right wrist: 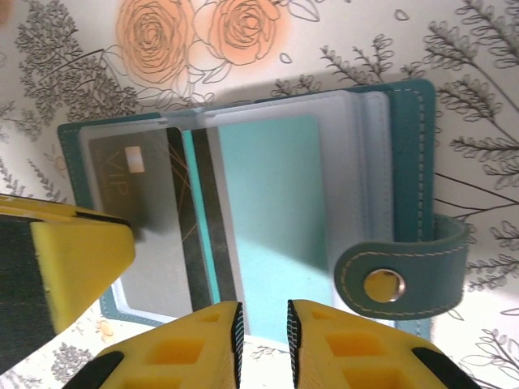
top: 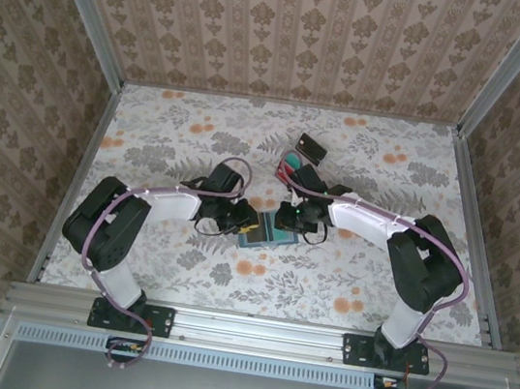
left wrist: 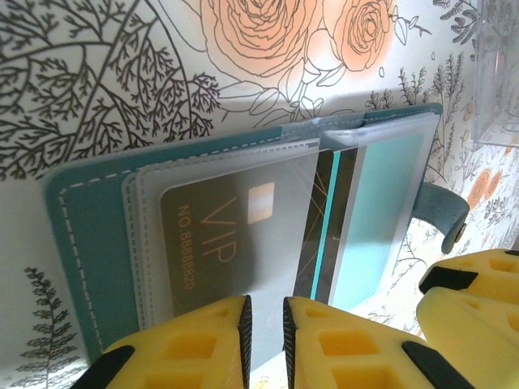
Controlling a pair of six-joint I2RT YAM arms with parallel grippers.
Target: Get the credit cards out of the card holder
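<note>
Both arms fold inward toward frame centre. The left gripper [left wrist: 266,312] and right gripper [right wrist: 263,318] each sit at the bottom of their wrist views, over the near edge of the open teal two-panel card holder [top: 266,239]. Both sets of jaws are nearly together; whether they pinch its clear sleeves cannot be told. A dark VIP-marked plastic card [left wrist: 231,235] is sleeved inside. The holder lies mid floral counter [top: 374,280], well apart from the walls.

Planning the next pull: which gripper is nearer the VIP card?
Left. The left gripper is right at the edge of the VIP card; the right gripper is further along the card holder, at the teal page beside it.
</note>
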